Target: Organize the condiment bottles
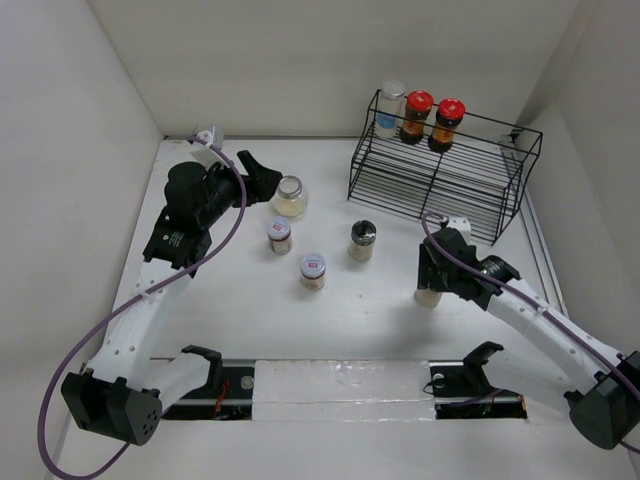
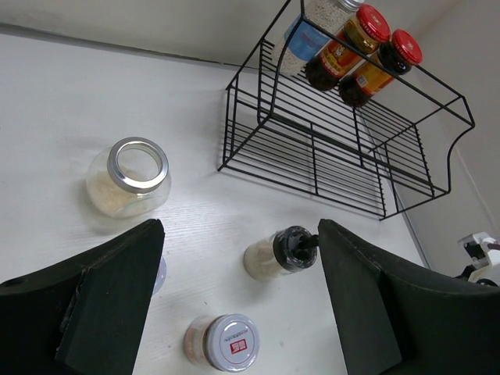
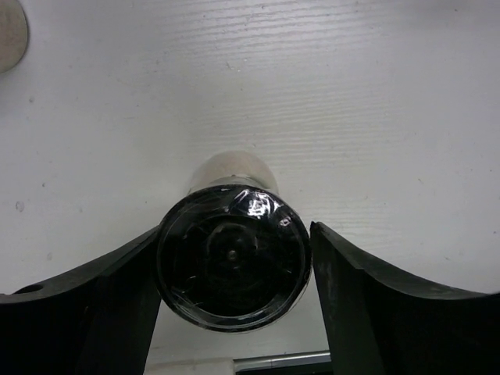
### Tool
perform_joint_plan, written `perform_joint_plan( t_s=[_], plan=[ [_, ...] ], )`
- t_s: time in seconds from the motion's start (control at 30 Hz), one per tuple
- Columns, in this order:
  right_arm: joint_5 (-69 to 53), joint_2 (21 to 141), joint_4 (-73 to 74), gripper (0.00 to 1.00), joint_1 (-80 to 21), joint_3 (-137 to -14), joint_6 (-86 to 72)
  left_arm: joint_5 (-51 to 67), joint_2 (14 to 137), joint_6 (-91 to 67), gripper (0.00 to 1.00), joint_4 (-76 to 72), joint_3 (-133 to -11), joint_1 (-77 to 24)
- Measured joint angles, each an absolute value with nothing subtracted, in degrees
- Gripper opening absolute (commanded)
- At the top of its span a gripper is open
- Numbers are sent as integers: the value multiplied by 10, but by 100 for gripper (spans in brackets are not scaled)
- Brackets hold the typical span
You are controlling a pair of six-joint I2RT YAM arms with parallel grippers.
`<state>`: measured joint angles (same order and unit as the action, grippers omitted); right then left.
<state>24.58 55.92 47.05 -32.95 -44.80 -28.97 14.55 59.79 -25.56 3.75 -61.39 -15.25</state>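
Right gripper (image 3: 234,234) straddled the upright black-lidded jar (image 3: 232,269), jaws at three and nine o'clock; clamped or not, unclear. Left gripper (image 2: 238,226) gaped empty.

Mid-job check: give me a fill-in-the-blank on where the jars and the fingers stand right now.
1. The top shelf of the black wire rack holds ____ bottles.
2. The two dark-sauce bottles up there have ____ caps.
3. The right gripper has its fingers either side of a clear jar with a ____ lid.
4. The left gripper has its fingers spread and holds ____.
Missing words: three; red; black; nothing.
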Motion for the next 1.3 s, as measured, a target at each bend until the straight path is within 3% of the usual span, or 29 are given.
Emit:
perform_joint_plan(
  t_s=[0.07, 0.3, 0.57, 0.93, 1.3],
  plan=[
    [248, 559, 462, 69, -330, -441, -289, 145, 598, -256, 76, 37, -614, -152],
    [258, 570, 394, 64, -352, -477, -234, 145, 598, -256, 76, 37, -614, -152],
    [251, 708, 261, 64, -343, -765, -100, 147, 598, -259, 76, 37, -614, -152],
    [163, 848, 232, 64, -50, -1036, -16, 147, 598, -260, 76, 37, -614, -153],
    [51, 1024, 291, 64, 59, -1180, -6, 147, 600, -260, 76, 37, -614, -152]
  ],
)
